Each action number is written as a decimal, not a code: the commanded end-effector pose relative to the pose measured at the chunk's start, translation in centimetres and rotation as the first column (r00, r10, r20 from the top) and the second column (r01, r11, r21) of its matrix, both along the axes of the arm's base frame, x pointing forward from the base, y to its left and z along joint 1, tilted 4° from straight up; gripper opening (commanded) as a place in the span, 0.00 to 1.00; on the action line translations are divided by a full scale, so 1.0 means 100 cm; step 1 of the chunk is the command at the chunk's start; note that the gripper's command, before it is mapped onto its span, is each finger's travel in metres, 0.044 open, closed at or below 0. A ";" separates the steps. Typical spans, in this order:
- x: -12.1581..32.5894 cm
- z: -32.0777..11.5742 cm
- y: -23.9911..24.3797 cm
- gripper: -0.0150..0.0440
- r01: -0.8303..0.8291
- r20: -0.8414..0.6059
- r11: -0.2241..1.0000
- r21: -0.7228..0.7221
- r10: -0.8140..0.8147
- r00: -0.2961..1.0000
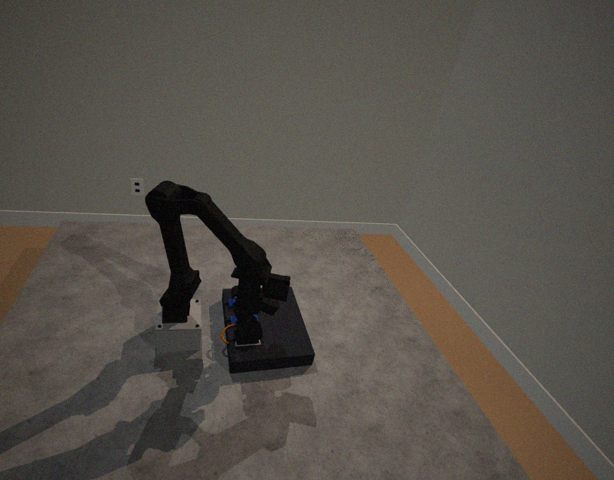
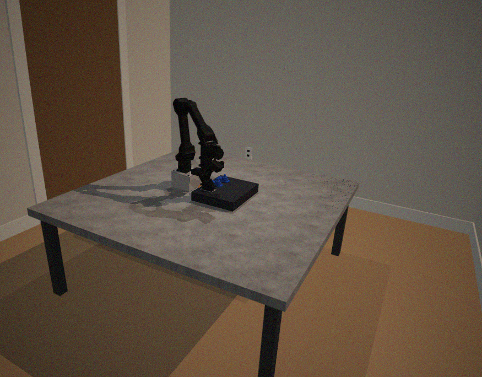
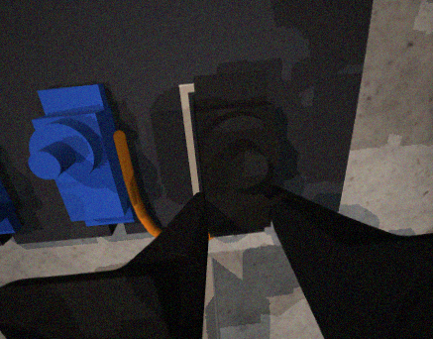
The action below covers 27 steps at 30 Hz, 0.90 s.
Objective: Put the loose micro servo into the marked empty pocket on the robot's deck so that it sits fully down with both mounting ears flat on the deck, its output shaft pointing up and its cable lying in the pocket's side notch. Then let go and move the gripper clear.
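the hand (image 1: 248, 338) (image 2: 208, 188) (image 3: 236, 196) grips the black servo (image 3: 238, 149) over the pocket's pale outline (image 3: 189, 141).

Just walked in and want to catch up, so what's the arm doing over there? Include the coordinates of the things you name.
The arm's jaws are shut on a dark micro servo (image 3: 238, 149), held over the pale-outlined pocket (image 3: 189, 141) on the black deck (image 1: 288, 330) (image 2: 237, 190) (image 3: 139, 30). It hasn't been let go; whether it's fully seated, I can't tell.
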State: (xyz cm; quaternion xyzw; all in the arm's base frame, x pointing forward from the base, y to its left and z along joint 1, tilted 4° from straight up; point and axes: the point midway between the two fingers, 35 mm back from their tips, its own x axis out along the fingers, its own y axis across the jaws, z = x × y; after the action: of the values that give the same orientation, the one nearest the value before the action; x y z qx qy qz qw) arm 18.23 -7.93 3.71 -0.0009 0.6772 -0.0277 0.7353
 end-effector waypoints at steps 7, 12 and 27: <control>0.002 -0.008 0.000 0.25 -0.001 0.002 1.000 0.002 0.001 1.000; 0.002 -0.012 0.000 0.25 -0.001 0.002 1.000 0.002 0.001 1.000; 0.001 -0.021 -0.001 0.34 -0.001 0.002 1.000 0.002 0.001 1.000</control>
State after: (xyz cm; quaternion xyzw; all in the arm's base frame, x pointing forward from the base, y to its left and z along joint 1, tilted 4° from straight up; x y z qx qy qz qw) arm 18.38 -8.00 1.60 -0.0004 0.6777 -0.0276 0.7348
